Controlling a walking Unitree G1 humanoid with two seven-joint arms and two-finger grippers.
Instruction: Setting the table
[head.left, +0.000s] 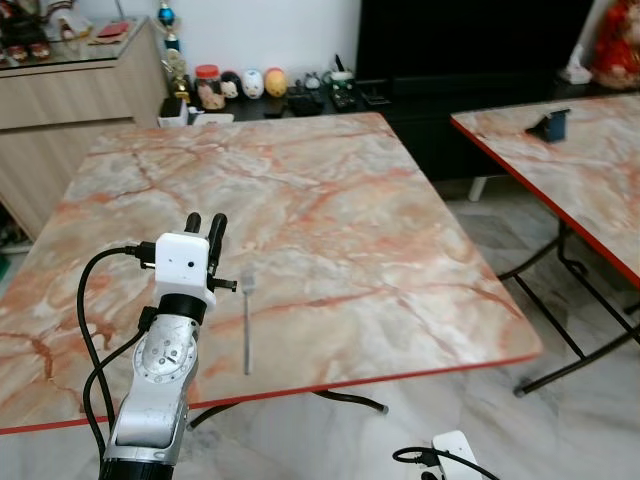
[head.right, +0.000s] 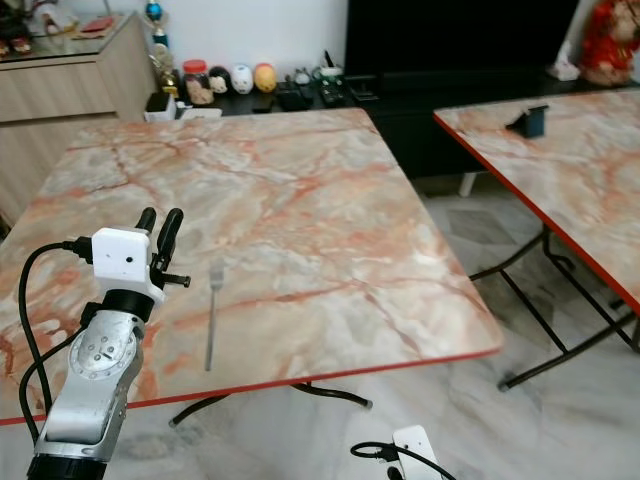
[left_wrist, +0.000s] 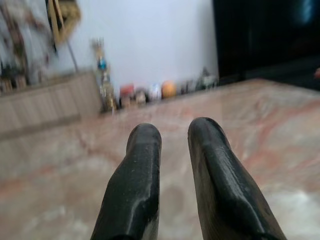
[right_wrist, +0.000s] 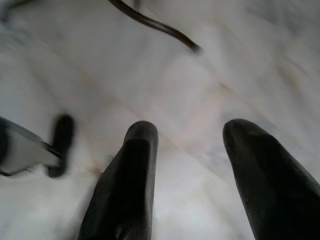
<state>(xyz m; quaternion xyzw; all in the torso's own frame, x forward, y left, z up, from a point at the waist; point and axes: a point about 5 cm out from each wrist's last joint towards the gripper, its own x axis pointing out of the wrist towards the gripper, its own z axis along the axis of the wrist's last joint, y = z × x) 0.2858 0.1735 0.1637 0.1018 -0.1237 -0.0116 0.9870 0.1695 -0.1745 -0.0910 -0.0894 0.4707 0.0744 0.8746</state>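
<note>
A silver fork (head.left: 248, 320) lies flat on the marble table (head.left: 350, 220), near its red front edge, tines pointing away from me. My left gripper (head.left: 205, 222) hovers just left of the fork, raised above the tabletop, fingers pointing toward the far side. In the left wrist view its two black fingers (left_wrist: 145, 150) stand a narrow gap apart with nothing between them. My right gripper (right_wrist: 190, 132) hangs low beside the table over the pale floor, fingers wide apart and empty; its white wrist housing (head.left: 455, 445) shows at the bottom edge.
A second marble table (head.left: 580, 160) stands to the right with a dark small object (head.left: 550, 124) on it. A wooden sideboard (head.left: 70, 90) and a low black bench with figurines (head.left: 260, 85) line the far wall. Black table legs (head.left: 350, 398) cross the floor.
</note>
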